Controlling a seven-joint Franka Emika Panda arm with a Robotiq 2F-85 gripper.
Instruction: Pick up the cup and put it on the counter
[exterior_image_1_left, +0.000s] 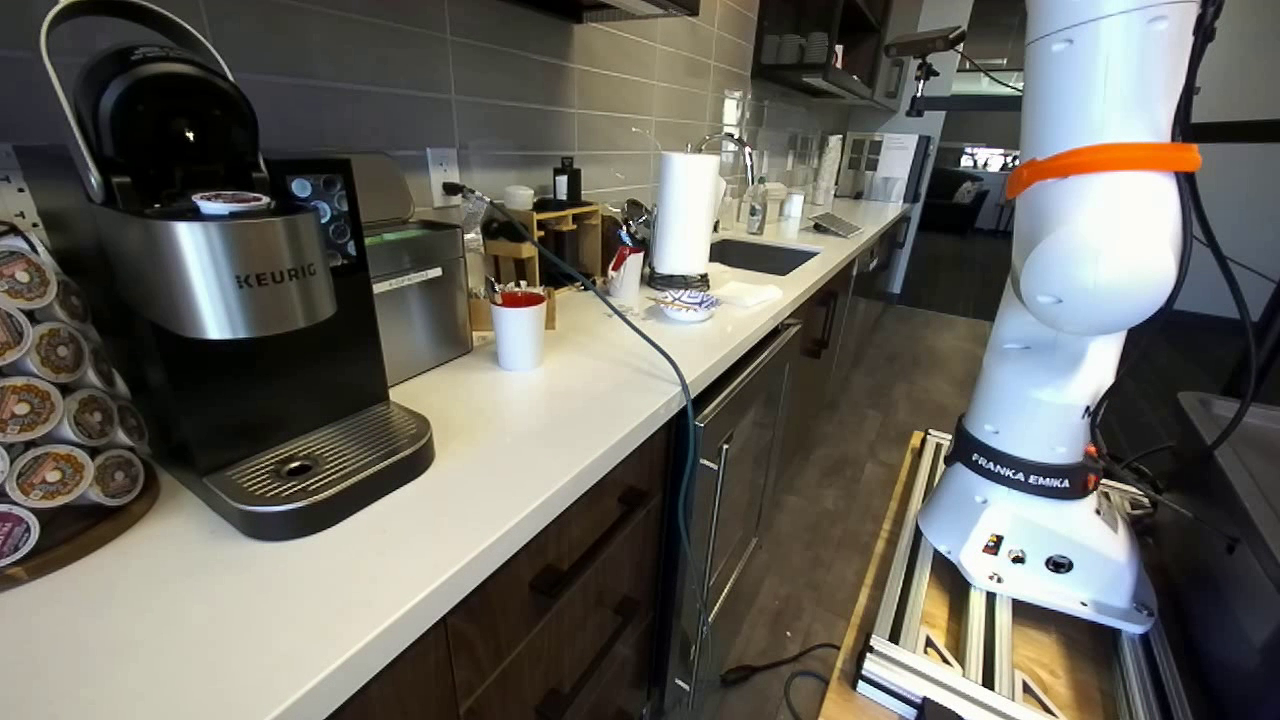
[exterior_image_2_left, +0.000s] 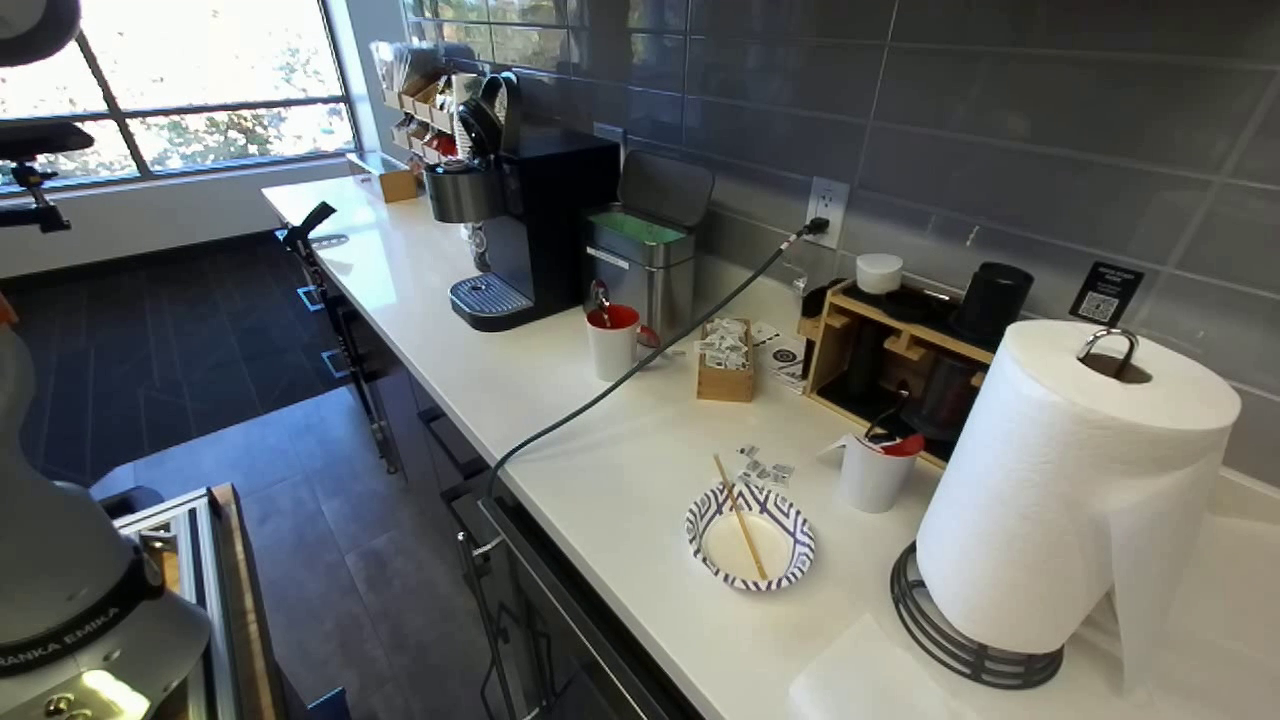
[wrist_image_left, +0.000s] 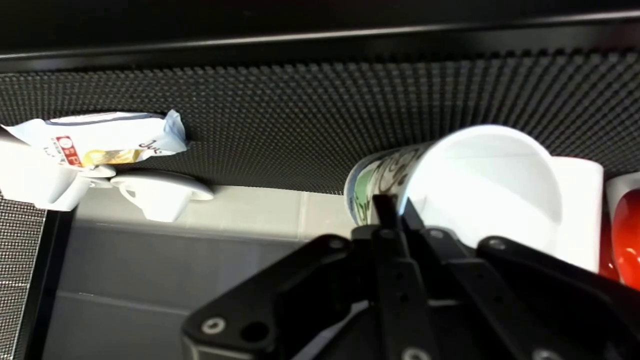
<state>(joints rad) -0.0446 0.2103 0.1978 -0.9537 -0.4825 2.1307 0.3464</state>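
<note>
Apparently, grasping is done: we log the pincer (wrist_image_left: 398, 204) clenched on the rim of the printed cup (wrist_image_left: 460, 185), beside black mesh (wrist_image_left: 280, 115), lift unclear. Carrying and setting it on the surface (exterior_image_1_left: 500, 440) remain.

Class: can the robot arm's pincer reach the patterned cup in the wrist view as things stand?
Very likely yes: the pincer is at the patterned cup, seemingly closed on its rim, and nothing visible blocks the way.

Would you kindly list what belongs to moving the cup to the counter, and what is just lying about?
For the job: printed cup, apparently the target; gripper at its rim; counter.
Lying about: coffee machine; paper-towel roll; patterned bowl; wrapped packet; red-lined cup.
</note>
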